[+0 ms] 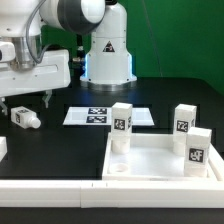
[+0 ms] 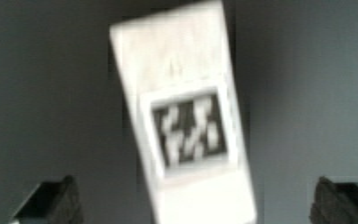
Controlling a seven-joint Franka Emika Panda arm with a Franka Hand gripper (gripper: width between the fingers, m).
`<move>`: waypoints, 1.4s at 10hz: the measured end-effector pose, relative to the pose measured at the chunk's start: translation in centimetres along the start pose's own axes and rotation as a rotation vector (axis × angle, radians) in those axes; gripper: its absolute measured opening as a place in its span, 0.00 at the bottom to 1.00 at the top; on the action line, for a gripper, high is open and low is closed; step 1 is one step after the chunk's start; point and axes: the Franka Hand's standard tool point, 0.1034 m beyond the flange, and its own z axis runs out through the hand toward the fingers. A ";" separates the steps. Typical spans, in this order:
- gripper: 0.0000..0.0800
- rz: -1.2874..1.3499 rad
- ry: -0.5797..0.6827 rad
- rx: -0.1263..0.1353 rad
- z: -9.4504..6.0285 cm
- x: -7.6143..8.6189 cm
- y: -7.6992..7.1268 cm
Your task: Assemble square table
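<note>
A stubby white leg (image 1: 25, 118) with a black-and-white tag lies on its side on the black table at the exterior view's left. My gripper (image 1: 30, 102) hangs open just above it. In the wrist view this leg (image 2: 185, 110) lies between the two dark fingertips (image 2: 51, 200), with a clear gap on each side of it, and my gripper (image 2: 197, 205) holds nothing. The white square table top (image 1: 150, 178) with its raised rim lies at the exterior view's right. Three tagged legs stand upright on it (image 1: 122, 125) (image 1: 183, 120) (image 1: 197, 145).
The marker board (image 1: 95, 115) lies flat on the table between the loose leg and the table top. A long white bar (image 1: 70, 190) runs along the front edge. The robot's base (image 1: 107, 55) stands at the back.
</note>
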 end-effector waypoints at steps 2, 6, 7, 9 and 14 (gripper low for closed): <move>0.81 0.015 -0.005 0.003 0.6 -0.7 -0.1; 0.35 0.002 -0.005 0.003 0.6 -0.5 -0.2; 0.35 -0.068 0.006 -0.008 -0.3 1.2 -0.4; 0.35 -0.258 0.040 -0.031 -2.1 5.6 -2.4; 0.35 -0.728 0.008 -0.060 -2.5 6.5 -2.6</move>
